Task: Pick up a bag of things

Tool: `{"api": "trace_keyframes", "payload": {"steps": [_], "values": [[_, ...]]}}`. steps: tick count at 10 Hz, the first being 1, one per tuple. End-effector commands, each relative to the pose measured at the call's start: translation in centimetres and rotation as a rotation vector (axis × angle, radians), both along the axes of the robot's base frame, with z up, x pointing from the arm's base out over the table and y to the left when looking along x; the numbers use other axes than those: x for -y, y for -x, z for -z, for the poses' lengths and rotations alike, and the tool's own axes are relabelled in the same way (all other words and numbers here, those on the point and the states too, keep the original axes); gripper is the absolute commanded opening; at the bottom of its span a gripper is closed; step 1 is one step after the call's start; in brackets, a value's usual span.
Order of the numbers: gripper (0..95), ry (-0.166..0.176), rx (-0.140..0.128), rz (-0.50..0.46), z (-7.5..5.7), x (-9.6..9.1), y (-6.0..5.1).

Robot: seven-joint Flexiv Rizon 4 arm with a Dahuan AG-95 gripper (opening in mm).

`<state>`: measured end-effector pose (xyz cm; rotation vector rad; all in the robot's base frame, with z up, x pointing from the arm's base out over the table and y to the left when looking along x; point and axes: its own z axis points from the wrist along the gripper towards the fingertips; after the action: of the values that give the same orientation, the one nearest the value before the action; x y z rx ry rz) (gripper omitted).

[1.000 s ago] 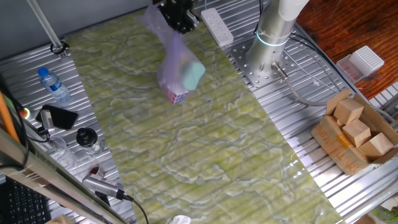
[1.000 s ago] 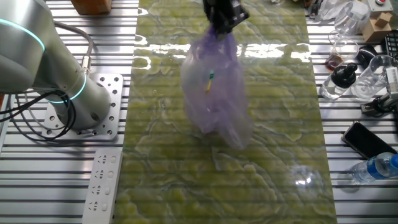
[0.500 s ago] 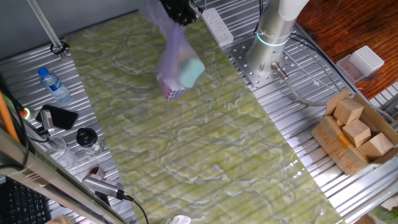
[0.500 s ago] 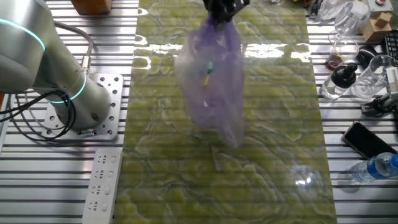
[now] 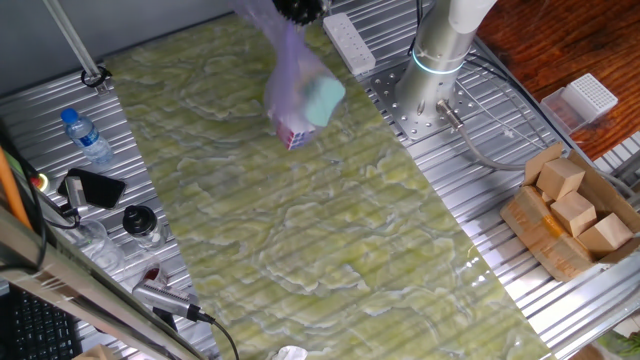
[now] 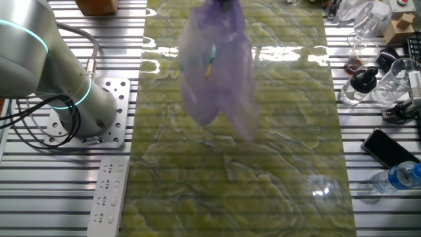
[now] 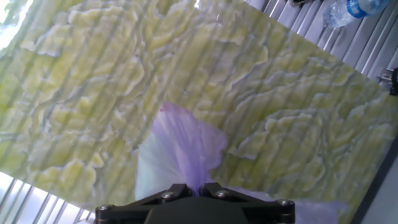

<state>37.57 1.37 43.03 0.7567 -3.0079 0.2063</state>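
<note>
The bag of things [image 5: 300,95] is a translucent pale purple crinkled bag with a teal box and a small white-pink cube showing inside. It hangs in the air above the green marbled mat [image 5: 300,240]. In the other fixed view the bag [image 6: 217,72] hangs from the top edge with a yellowish item inside. My gripper [image 5: 300,8] is at the frame's top edge, shut on the bag's gathered neck. In the hand view my gripper [image 7: 196,188] pinches the purple plastic [image 7: 183,149] between its black fingers.
A cardboard box of wooden blocks [image 5: 575,215] stands at the right. A power strip [image 5: 348,42] and the arm base [image 5: 435,70] are near the bag. A water bottle [image 5: 85,135], a phone [image 5: 92,187] and jars lie at the left.
The gripper has risen partly out of the top of both fixed views, lifting the bag higher. The bag has swung sideways, to the right in one fixed view.
</note>
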Motion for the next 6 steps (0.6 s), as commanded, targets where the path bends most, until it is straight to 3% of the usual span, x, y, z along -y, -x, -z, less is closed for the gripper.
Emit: {"api": "trace_keyframes", "payload": {"steps": [1, 6], "values": [[0.0, 0.002, -0.007, 0.006, -1.1, -0.5, 0.4], [0.0, 0.008, -0.008, -0.002, -2.8, -1.3, 1.2]]}}
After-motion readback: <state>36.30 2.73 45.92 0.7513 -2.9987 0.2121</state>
